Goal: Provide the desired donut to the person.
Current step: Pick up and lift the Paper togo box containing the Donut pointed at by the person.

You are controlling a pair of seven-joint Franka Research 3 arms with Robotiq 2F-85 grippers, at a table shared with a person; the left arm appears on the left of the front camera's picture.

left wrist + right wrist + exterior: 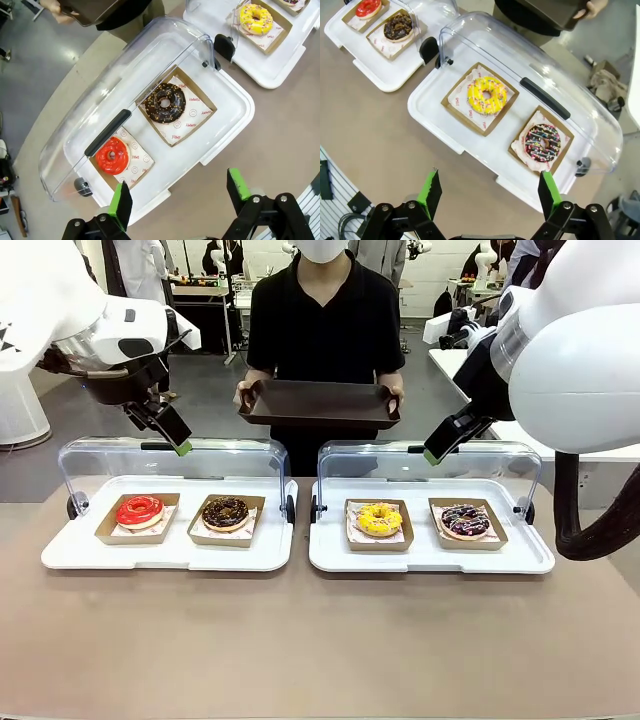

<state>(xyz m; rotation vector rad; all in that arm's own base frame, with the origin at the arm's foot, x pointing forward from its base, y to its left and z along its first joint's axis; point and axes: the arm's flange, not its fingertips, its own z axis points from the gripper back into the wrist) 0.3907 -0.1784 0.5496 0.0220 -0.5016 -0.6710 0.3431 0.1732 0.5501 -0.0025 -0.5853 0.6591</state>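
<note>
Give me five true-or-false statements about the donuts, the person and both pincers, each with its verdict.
1. The person holds a dark tray. True.
2. The yellow donut lies right next to the red donut. False: the yellow donut lies beside the purple sprinkled donut, and the red donut beside the chocolate donut.
3. The left pincer is shut on the chocolate donut. False: it is open, above the donuts, holding nothing.
4. The right pincer is open. True.
5. Each donut sits in its own brown cardboard tray. True.
</note>
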